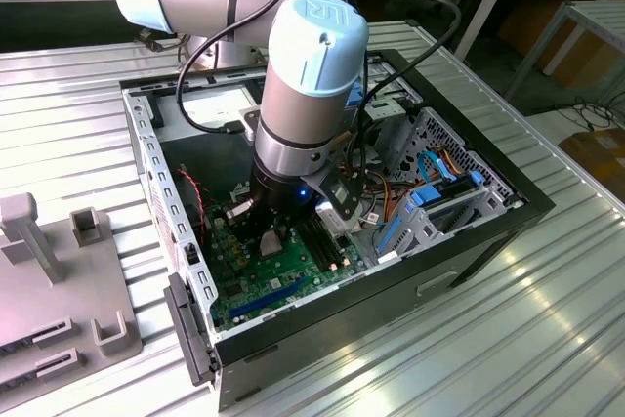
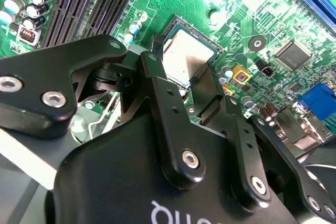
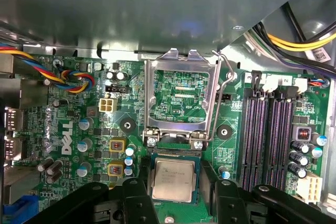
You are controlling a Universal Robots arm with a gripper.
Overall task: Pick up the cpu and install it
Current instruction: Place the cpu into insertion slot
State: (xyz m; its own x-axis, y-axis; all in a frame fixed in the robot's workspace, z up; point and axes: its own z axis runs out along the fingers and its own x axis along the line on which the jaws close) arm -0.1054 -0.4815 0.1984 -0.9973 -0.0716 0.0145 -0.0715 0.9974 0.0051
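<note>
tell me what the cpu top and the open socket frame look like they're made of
The cpu, between the fingers of the hand: its top looks like dull brushed silver-grey metal, matte with soft reflections. The socket frame, hinged open: probably bare stamped steel, brighter, with shiny edges and a thin wire lever.

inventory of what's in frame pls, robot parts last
cpu: 1, dull silver-grey, lying in the socket on the motherboard, between the fingers in both wrist views
socket frame: 1, bare metal, flipped open just beyond the cpu
motherboard: 1, green, on the floor of the case
memory slots: several, black, in a row beside the socket
computer case: 1, black, open-topped, on the table
table: 1, silver ribbed metal, under the case
fixture: 1, grey, on the table at the exterior view's left
arm: 1, silver and pale blue, reaching down into the case
gripper: 1, black, fingers flanking the cpu
</note>
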